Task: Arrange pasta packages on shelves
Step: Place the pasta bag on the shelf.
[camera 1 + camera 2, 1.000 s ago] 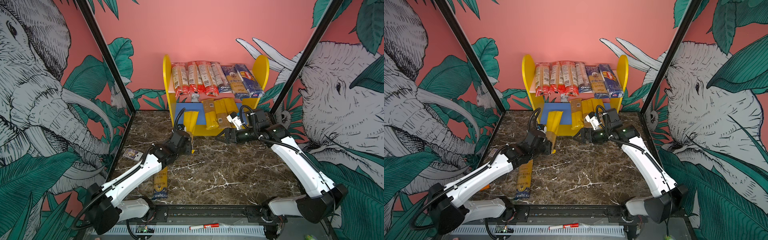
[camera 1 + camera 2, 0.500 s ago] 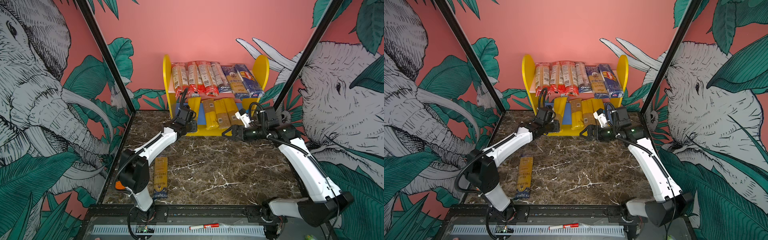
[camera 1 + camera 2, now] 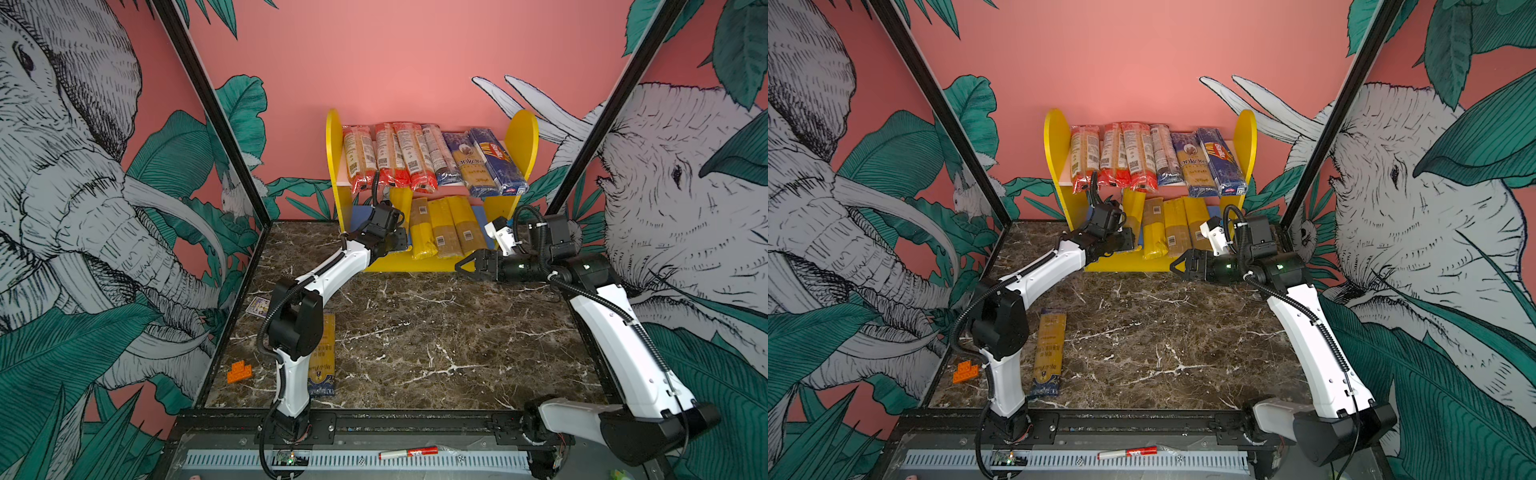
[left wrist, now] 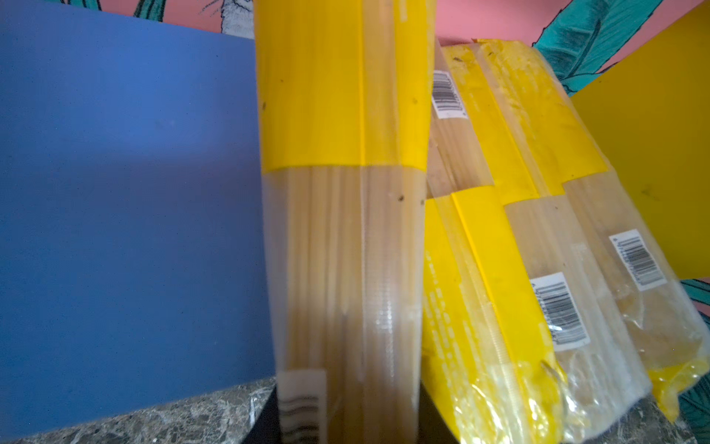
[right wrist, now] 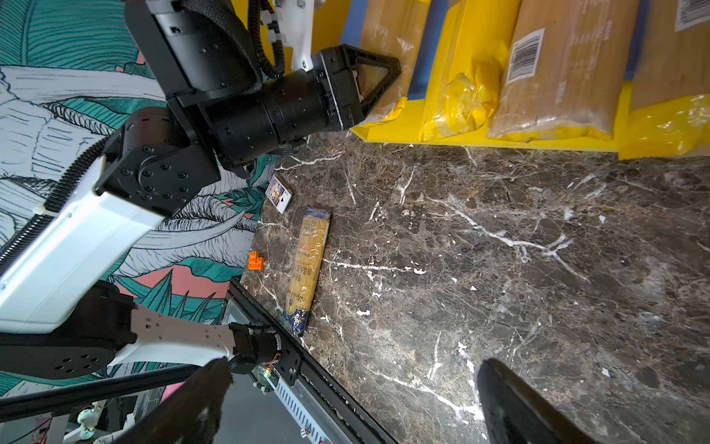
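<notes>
At twelve o'clock on the tabletop [image 3: 436,332] stand the shelves [image 3: 524,137]. The left gripper [image 3: 400,242] is clamped on a half-yellow pack [image 4: 345,153], which stretches toward twelve o'clock from it over the blue lower board [image 4: 115,192]. Three similar packs [image 3: 444,228] lie at its three o'clock. The right gripper [image 3: 459,266] hovers before the shelves, jaws spread and empty. A loose pack [image 3: 1049,353] lies at the tabletop's seven o'clock.

desk [image 3: 436,332]: dark marble look, white veins, slight sheen. shelves [image 3: 524,137]: smooth matt boards. yellow-wrapped pasta package [image 4: 345,250] at shelves: glossy clear film, part opaque yellow. neighbouring packs [image 4: 538,269]: crinkled shiny film, paper barcode labels.
</notes>
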